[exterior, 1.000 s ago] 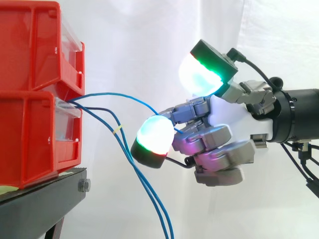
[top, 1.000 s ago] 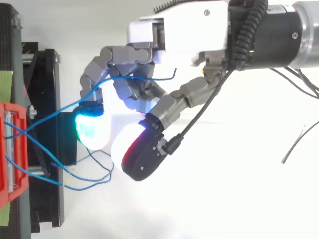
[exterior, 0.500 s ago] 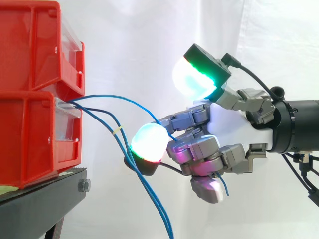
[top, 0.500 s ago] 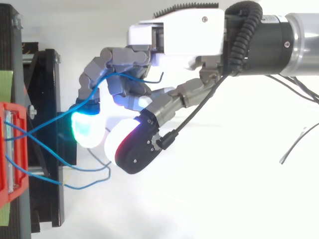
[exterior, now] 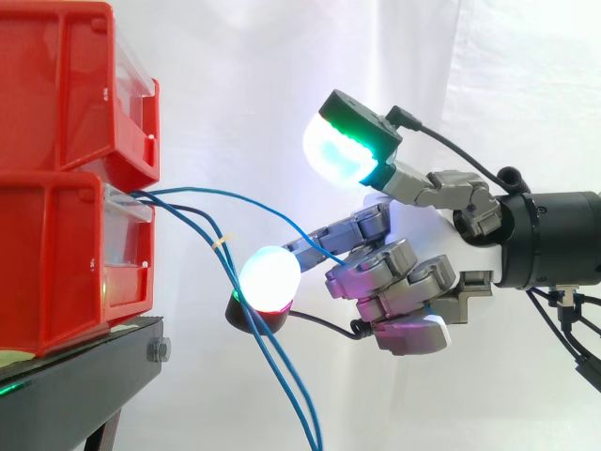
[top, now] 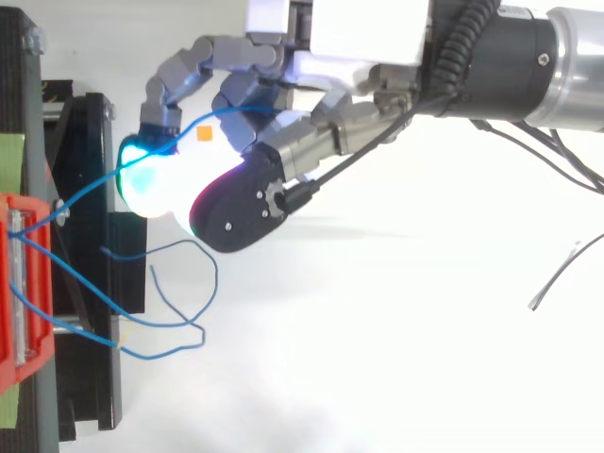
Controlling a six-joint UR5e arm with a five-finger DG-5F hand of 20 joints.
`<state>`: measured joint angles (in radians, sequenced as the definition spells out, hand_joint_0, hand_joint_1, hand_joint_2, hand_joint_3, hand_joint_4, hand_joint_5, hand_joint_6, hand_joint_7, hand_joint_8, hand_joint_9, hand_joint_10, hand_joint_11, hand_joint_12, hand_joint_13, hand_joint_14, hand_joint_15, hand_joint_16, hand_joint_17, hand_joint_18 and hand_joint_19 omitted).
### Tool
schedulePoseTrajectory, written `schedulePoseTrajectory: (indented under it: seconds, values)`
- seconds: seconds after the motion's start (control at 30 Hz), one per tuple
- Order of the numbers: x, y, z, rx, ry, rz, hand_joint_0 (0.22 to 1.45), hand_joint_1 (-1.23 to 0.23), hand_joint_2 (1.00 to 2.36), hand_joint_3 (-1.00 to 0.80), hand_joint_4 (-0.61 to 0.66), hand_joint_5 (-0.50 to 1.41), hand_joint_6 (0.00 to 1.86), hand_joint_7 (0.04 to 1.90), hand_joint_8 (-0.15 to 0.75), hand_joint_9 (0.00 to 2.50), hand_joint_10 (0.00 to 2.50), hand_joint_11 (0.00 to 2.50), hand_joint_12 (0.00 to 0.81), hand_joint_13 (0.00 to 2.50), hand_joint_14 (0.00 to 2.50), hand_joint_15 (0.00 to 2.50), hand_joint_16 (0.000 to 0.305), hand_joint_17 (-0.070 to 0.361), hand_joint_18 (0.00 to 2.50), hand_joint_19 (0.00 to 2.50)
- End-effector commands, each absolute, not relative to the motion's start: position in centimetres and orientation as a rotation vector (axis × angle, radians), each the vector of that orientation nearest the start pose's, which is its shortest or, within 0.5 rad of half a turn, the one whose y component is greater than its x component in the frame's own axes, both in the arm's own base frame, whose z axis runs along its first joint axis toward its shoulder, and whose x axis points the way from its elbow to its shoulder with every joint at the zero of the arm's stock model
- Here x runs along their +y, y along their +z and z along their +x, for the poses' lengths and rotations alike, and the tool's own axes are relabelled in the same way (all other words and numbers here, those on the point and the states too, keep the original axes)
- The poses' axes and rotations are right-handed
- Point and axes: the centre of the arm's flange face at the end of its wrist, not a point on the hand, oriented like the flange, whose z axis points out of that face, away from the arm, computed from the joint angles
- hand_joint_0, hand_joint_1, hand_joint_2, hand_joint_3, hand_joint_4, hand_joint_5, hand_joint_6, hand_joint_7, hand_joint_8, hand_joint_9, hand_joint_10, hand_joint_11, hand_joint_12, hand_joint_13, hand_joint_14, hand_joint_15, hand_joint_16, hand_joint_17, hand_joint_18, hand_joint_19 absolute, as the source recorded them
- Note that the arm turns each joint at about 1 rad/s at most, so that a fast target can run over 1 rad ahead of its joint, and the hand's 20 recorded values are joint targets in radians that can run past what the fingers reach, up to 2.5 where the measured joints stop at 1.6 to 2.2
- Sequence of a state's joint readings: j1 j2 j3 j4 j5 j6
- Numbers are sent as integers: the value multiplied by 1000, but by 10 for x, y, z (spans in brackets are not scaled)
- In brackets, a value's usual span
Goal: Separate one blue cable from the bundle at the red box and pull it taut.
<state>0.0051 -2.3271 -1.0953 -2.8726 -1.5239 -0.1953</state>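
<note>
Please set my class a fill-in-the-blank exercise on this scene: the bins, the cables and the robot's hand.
1. The blue cables come out of the ____ of the two stacked red bins.
2. The bins rest on a ____ stand.
3. The hand has its fingers curled round one cable, which curves and is not yet pulled ____.

Missing words: lower; black; taut.

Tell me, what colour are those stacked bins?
The bins are red, clearest in the side view.

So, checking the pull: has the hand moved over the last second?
Yes. In the top view the hand, gripping the blue cable, went toward the top edge and slightly nearer the black stand.
</note>
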Motion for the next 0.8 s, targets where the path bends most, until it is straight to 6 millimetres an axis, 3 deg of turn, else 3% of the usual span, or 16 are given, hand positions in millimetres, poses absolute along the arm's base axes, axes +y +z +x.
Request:
schedulePoseTrajectory:
  seconds: [0.0,0.1,0.3,0.53,0.77]
  values:
    - [-137,262,767,1256,1000,1113,439,-515,1000,-500,342,-207,642,909,481,901,2500,2069,664,1883,2500,1368,272,204,2365,748]
    - [-136,261,768,1243,978,1124,458,-503,1000,-500,322,-196,615,973,484,947,2500,2203,664,1868,2500,1346,262,196,2341,718]
    - [-133,262,769,1232,978,1124,535,-480,1000,-500,246,-159,604,1045,488,1265,2500,2497,668,1902,2500,1484,236,177,2371,790]
    - [-139,263,768,1209,1008,1149,595,-465,1000,-490,218,-133,604,1099,507,1591,2500,2500,688,1994,2500,1590,224,168,2484,825]
    - [-141,263,768,1178,1062,1196,616,-506,1009,-409,206,-134,630,1080,497,1631,2500,2500,688,2012,2500,1637,222,167,2500,840]
